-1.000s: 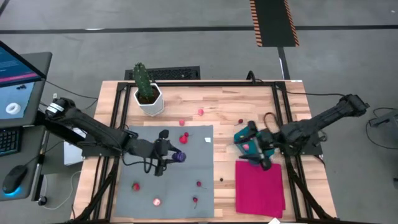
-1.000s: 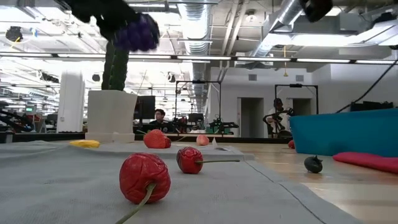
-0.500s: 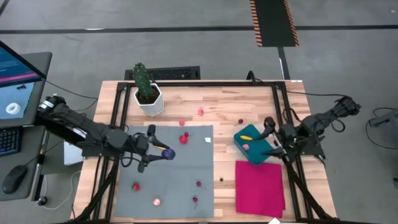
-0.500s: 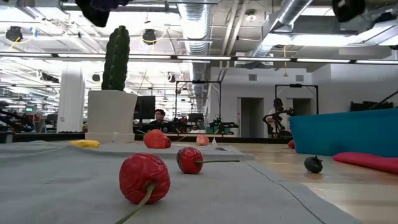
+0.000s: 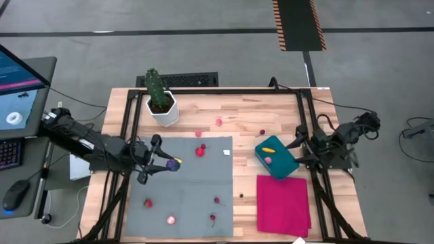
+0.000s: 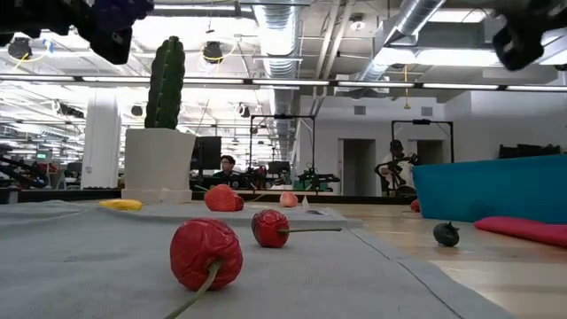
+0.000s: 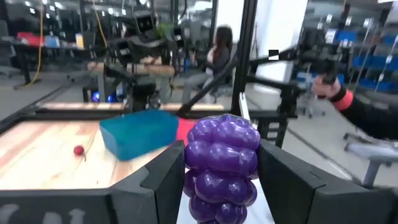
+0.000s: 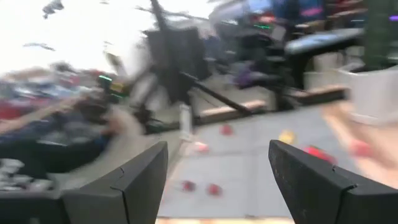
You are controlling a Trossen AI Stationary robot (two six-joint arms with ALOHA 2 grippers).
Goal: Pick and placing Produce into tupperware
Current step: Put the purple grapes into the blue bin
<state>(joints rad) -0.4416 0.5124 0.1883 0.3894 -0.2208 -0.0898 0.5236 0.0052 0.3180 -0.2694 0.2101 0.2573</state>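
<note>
My left gripper (image 5: 163, 165) hangs over the left part of the grey mat (image 5: 203, 203), shut on a purple grape cluster (image 7: 222, 162). It points level toward the table's right. The teal tupperware (image 5: 278, 163) stands right of the mat, with a yellow piece (image 5: 269, 149) and a pink piece (image 5: 268, 160) inside. My right gripper (image 5: 299, 145) is open and holds nothing, at the tub's right by the table's right edge. Small red and pink produce (image 5: 201, 152) lies scattered on the mat and the wood. My left gripper pinches the purple grape cluster by its two sides (image 7: 189, 158) between its two fingers (image 7: 163, 180). The fingers lie level, coming from the table's left. The cluster sits upright between them, lifted clear of the mat.
A cactus in a white pot (image 5: 161, 103) stands at the far left. A magenta cloth (image 5: 283, 203) lies near the tub's front. A yellow piece (image 5: 178, 161) lies on the mat just past the grapes. Black frame rails (image 5: 129, 122) run along both table sides.
My left gripper has drawn back toward the table's left edge, carrying the grape cluster clear of the mat. My right gripper has pulled away from above the tub toward the table's right edge, uncovering the tub.
</note>
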